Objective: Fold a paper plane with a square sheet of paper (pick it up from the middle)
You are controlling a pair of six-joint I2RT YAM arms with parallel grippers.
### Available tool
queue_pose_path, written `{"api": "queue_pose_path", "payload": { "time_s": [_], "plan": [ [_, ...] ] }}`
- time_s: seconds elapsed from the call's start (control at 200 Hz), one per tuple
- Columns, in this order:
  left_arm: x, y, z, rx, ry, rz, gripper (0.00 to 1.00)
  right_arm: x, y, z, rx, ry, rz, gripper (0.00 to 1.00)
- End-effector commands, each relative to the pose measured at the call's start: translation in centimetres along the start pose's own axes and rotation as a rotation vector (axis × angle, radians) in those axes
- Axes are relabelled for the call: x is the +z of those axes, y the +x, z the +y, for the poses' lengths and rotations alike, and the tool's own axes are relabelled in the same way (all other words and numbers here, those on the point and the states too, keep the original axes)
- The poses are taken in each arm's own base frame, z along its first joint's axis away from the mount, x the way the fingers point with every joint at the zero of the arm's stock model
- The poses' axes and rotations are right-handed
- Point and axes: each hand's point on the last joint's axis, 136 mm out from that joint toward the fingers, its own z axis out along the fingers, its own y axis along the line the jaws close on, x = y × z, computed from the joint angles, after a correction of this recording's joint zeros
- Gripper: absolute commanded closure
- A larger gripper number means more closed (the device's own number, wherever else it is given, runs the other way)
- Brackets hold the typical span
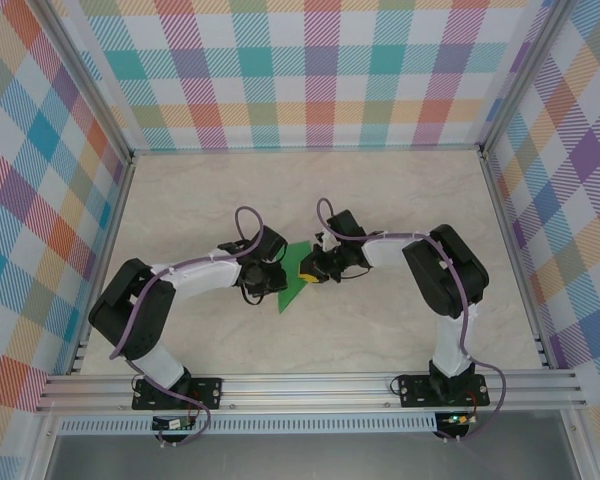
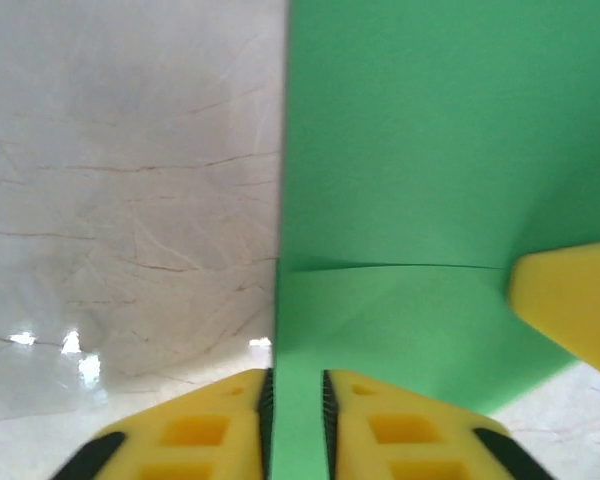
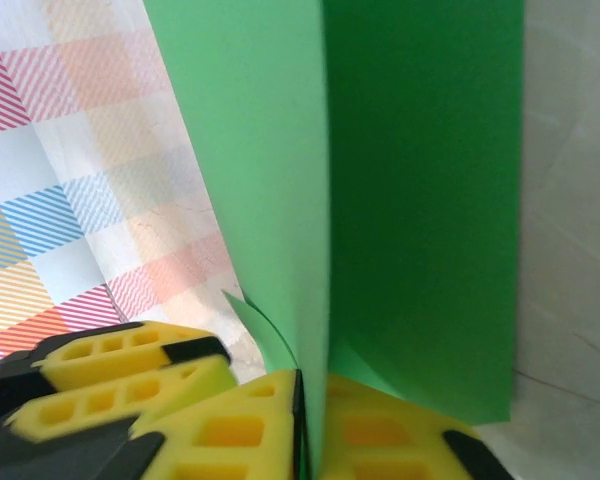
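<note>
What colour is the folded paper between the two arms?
The paper is bright green, plainest in the left wrist view.

paper (image 1: pixel 290 285) near table (image 1: pixel 380 200) centre, between left jaws and right jaws.

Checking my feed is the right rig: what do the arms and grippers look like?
Both the left arm and right arm have white links, bulky black joints and black bases, with a purple cable looping along each. The left gripper's fingers and right gripper's fingers are yellow blocks with rectangular cut-outs.
</note>
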Motion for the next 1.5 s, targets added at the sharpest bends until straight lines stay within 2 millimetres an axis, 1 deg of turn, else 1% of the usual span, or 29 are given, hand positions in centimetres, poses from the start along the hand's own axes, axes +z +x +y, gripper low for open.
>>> {"api": "queue_pose_path", "payload": {
  "time_s": [0.0,0.12,0.215,0.375,0.43,0.54,0.615,0.675,0.74,0.765,0.815,0.845,0.905,0.95,0.965,1.005,1.1,1.17,1.235,1.36,1.4,1.495],
  "plan": [
    [-3.0,-2.0,-0.7,0.048,0.006,-0.066,0.72,-1.1,0.0,1.2,-0.027,0.020,-0.031,0.94],
    [-5.0,-3.1,-1.7,0.085,0.033,-0.112,0.59,-3.0,0.0,1.6,-0.032,0.058,-0.107,0.97],
    [-6.9,-3.9,-3.4,0.139,0.104,-0.154,0.54,-4.8,0.2,1.9,-0.025,0.080,-0.166,0.99],
    [-10.1,-4.6,-5.8,0.225,0.232,-0.230,0.39,-7.9,0.7,2.9,-0.019,0.116,-0.282,1.00],
    [-11.0,-4.7,-6.5,0.243,0.278,-0.253,0.33,-8.9,0.9,3.3,-0.013,0.130,-0.322,1.00],
    [-12.8,-4.5,-7.7,0.262,0.367,-0.290,0.25,-10.9,1.3,4.2,-0.012,0.148,-0.400,1.00],
    [-13.5,-4.1,-8.0,0.269,0.412,-0.303,0.19,-12.2,1.4,4.8,-0.028,0.173,-0.458,1.00],
    [-13.7,-3.8,-8.0,0.271,0.421,-0.301,0.16,-12.7,1.4,5.0,-0.032,0.191,-0.491,1.00],
    [-13.7,-3.4,-7.7,0.273,0.412,-0.296,0.13,-12.5,1.3,4.9,-0.006,0.187,-0.489,1.00],
    [-13.6,-3.4,-7.6,0.276,0.411,-0.297,0.09,-12.2,1.2,4.8,0.005,0.179,-0.486,1.00],
    [-13.4,-3.0,-7.4,0.273,0.409,-0.291,0.06,-11.2,1.1,4.5,0.026,0.158,-0.475,1.00],
    [-13.2,-2.8,-7.3,0.275,0.413,-0.284,0.05,-10.7,0.9,4.0,0.058,0.159,-0.471,1.00],
    [-13.0,-2.5,-7.1,0.276,0.414,-0.291,0.05,-9.6,0.5,3.5,0.098,0.145,-0.461,1.00],
    [-12.7,-2.4,-6.5,0.273,0.397,-0.302,0.05,-8.7,0.1,3.1,0.129,0.139,-0.455,1.00],
    [-12.9,-2.7,-6.9,0.281,0.414,-0.329,0.05,-8.5,0.0,3.0,0.137,0.138,-0.454,1.00],
    [-12.9,-2.8,-6.8,0.305,0.422,-0.358,0.05,-7.8,-0.4,2.7,0.164,0.135,-0.445,1.00],
    [-12.7,-2.5,-7.3,0.389,0.474,-0.418,0.06,-6.4,-1.0,2.8,0.177,0.114,-0.421,1.00],
    [-12.4,-2.6,-7.3,0.429,0.490,-0.473,0.08,-5.6,-1.1,2.1,0.208,0.127,-0.399,1.00],
    [-11.6,-2.8,-6.9,0.447,0.468,-0.499,0.09,-4.8,-1.0,1.8,0.228,0.133,-0.364,1.00],
    [-10.3,-3.1,-7.0,0.500,0.451,-0.514,0.11,-4.1,-0.5,1.0,0.268,0.168,-0.303,0.99],
    [-9.9,-3.1,-7.2,0.522,0.458,-0.524,0.12,-4.2,-0.4,0.8,0.282,0.178,-0.288,0.99],
    [-9.7,-2.9,-7.7,0.570,0.490,-0.578,0.11,-4.6,-0.5,0.5,0.319,0.212,-0.270,0.99]
  ]
}}
